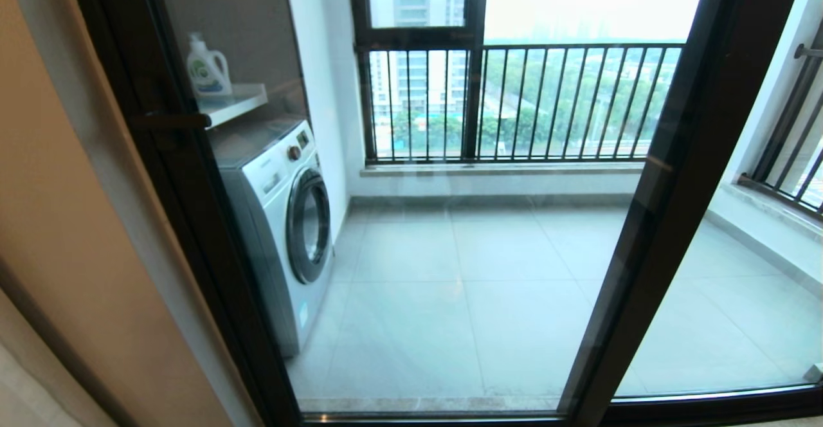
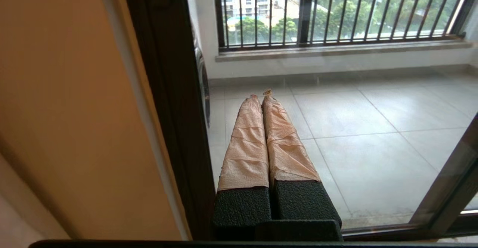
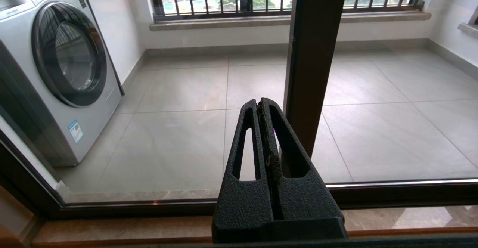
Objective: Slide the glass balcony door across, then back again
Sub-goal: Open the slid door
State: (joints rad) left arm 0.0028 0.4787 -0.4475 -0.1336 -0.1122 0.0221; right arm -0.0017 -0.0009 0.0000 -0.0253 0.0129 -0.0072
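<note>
The glass balcony door (image 1: 186,176) fills the head view, its dark left upright against the wall and a slim dark handle (image 1: 168,121) sticking out of it. Neither gripper shows in the head view. In the left wrist view my left gripper (image 2: 261,95) is shut, its tape-wrapped fingers (image 2: 246,143) empty, pointing at the glass just beside that upright (image 2: 168,91). My right gripper (image 3: 259,104) is shut on nothing and points at the glass beside the dark middle upright (image 3: 315,53). Whether either tip touches the glass I cannot tell.
A second dark-framed pane (image 1: 739,324) lies right of the middle upright (image 1: 675,176). Behind the glass stand a washing machine (image 1: 289,221), a detergent bottle (image 1: 207,70) on a shelf (image 1: 241,100), and a barred window (image 1: 514,105). A beige wall (image 1: 64,221) is left; the floor track (image 3: 112,207) runs below.
</note>
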